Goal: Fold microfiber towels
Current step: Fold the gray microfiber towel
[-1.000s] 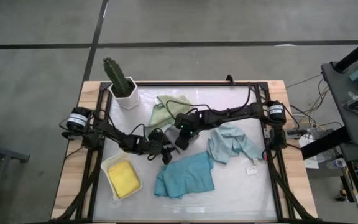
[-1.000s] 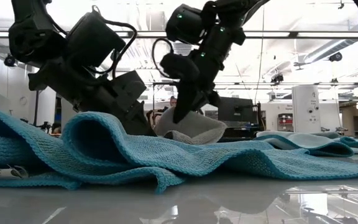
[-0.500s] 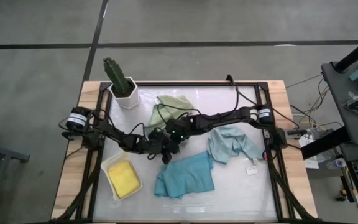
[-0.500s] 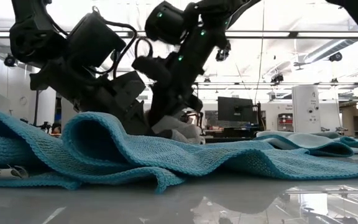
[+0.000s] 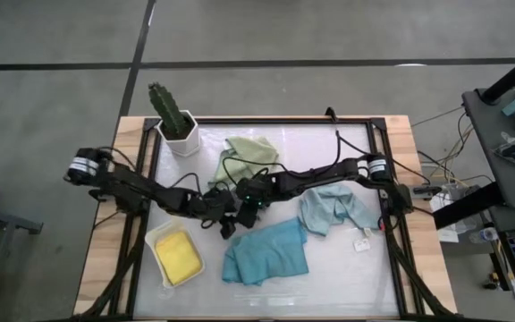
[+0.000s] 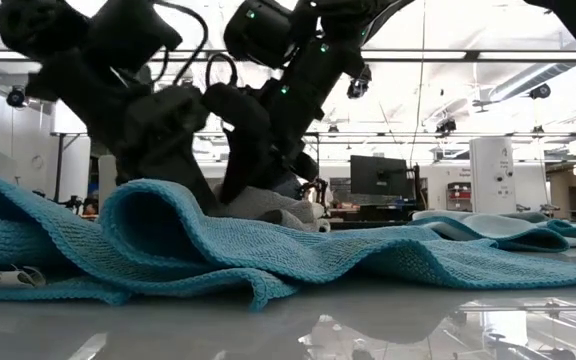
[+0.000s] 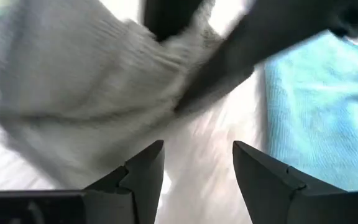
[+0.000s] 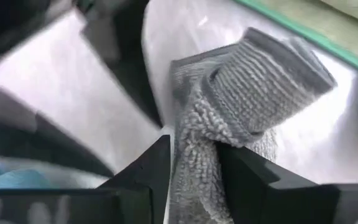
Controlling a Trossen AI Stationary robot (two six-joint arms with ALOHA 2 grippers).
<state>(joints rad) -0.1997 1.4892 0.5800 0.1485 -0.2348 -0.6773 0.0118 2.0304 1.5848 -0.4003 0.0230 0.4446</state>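
Right gripper stands mid-table, fingers parted with the bunched grey towel between them, the towel running lengthwise ahead; left gripper, open and empty, faces it close by.

A: Where do things lie relative to the tray?
B: One towel lies in it; a second towel just right; the cactus pot behind.

grey towel: in the high view almost wholly hidden under both grippers at table centre
teal towel: cut off at the low view's 9 o'clock edge
left wrist view: blurred; a dark shape, perhaps the other arm
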